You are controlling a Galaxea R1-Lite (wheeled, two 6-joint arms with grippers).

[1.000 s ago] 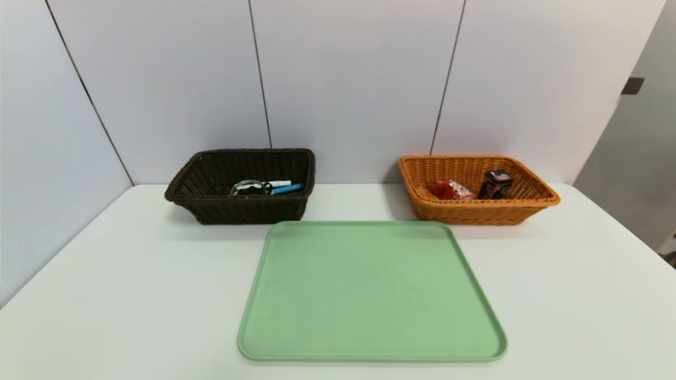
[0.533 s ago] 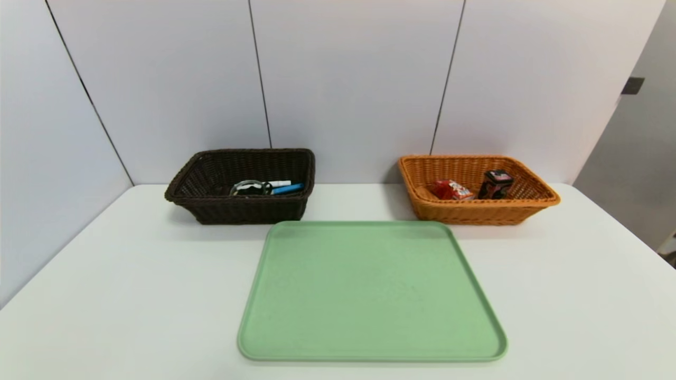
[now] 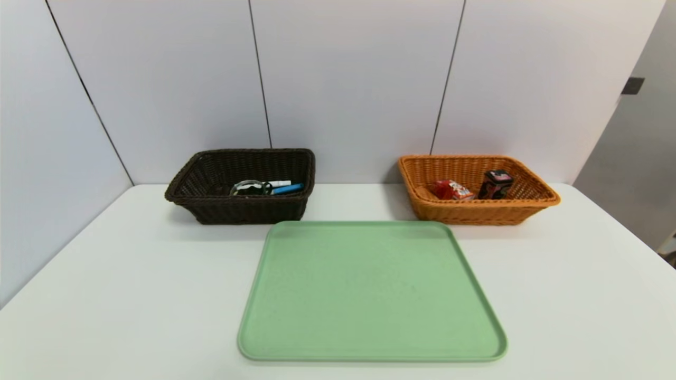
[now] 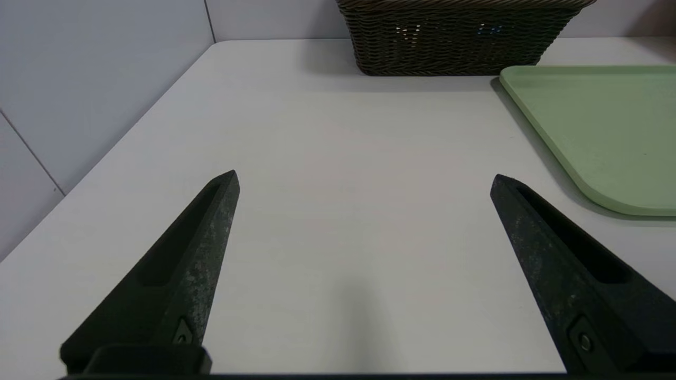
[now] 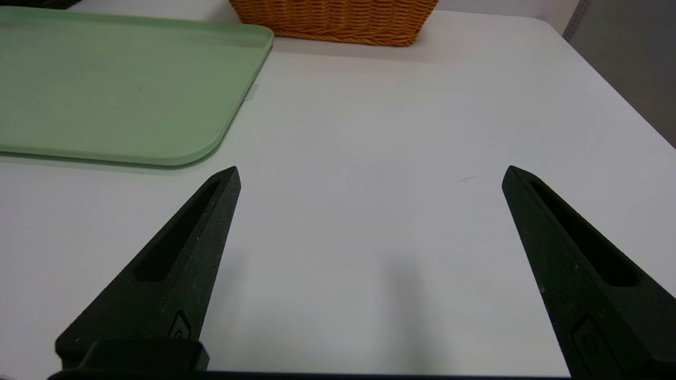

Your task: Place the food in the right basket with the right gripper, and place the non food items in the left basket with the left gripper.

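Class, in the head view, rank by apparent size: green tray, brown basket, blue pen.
1. Green tray, nearest the camera, which enlarges it.
2. Brown basket.
3. Blue pen, inside that basket.

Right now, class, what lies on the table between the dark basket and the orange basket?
Only bare white table separates the dark basket from the orange basket; the head view shows this.

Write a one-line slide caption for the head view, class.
Bare green tray on a white table; dark basket holds a marker and glass item, orange basket holds two snack packs.
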